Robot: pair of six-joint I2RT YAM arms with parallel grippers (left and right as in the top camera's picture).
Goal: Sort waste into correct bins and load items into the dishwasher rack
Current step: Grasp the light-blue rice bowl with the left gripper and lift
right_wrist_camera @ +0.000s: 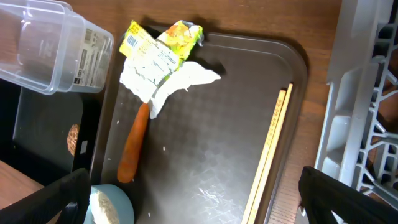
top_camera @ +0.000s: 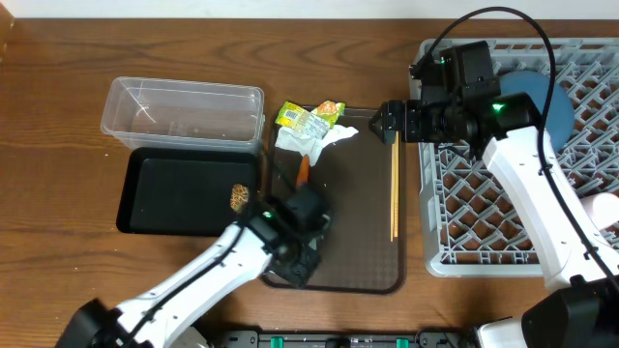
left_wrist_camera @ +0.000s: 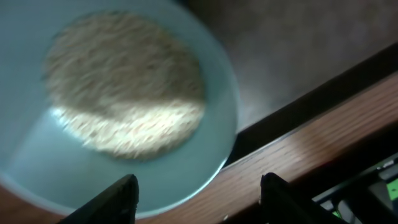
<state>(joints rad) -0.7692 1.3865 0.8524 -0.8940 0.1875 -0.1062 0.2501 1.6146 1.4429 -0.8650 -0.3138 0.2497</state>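
A light-blue cup (left_wrist_camera: pixel 124 93) holding white rice fills the left wrist view; in the overhead view my arm hides it. My left gripper (left_wrist_camera: pixel 199 202) is open just above it, one finger (left_wrist_camera: pixel 118 199) over the cup and the other (left_wrist_camera: pixel 280 196) over the table's wood beyond the tray's edge. On the dark-brown tray (top_camera: pixel 353 232) lie green-yellow wrappers (top_camera: pixel 309 116), a white napkin (top_camera: pixel 311 141), a carrot (top_camera: pixel 303 171) and the chopsticks (top_camera: pixel 395 188). My right gripper (top_camera: pixel 387 123) hangs open above the tray's far right corner, holding nothing. A brown lump (top_camera: pixel 238 197) lies in the black bin (top_camera: pixel 174 193).
The clear tub (top_camera: pixel 184 111) stands behind the black bin. The grey rack (top_camera: pixel 503 213) stands right of the tray with a dark-blue plate (top_camera: pixel 546 97) in it. A pale item (top_camera: pixel 604 208) shows at the rack's right edge. A few rice grains (right_wrist_camera: pixel 163 148) dot the tray.
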